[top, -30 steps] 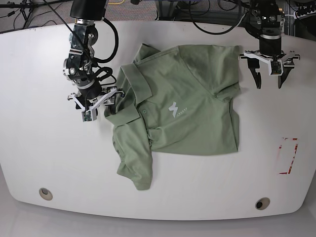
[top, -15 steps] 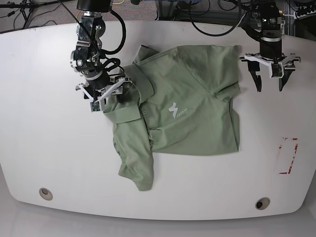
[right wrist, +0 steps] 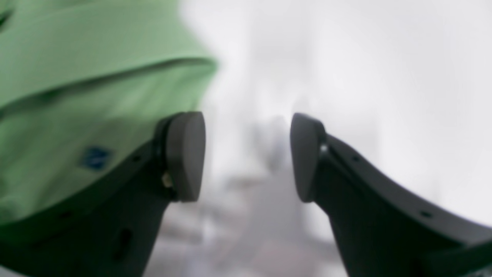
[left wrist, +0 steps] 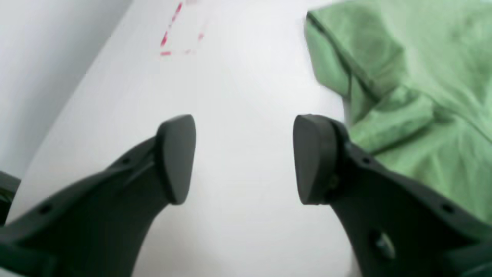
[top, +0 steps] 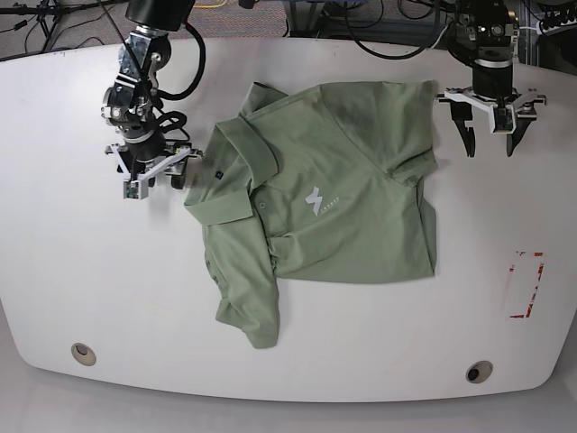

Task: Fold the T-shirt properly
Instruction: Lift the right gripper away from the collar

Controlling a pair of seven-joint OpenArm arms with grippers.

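T-shirt (top: 343, 203) flat on table (top: 72, 271), left gripper (top: 489, 144) and right gripper (top: 155, 180) jaws spread, empty

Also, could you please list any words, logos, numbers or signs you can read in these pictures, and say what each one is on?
No text can be read.
White chest logo on the T-shirt: a bolt-like mark; the lettering beside it is too small.
Small blue tag at the collar: blurred.
Red dashed marking on the table: no characters.
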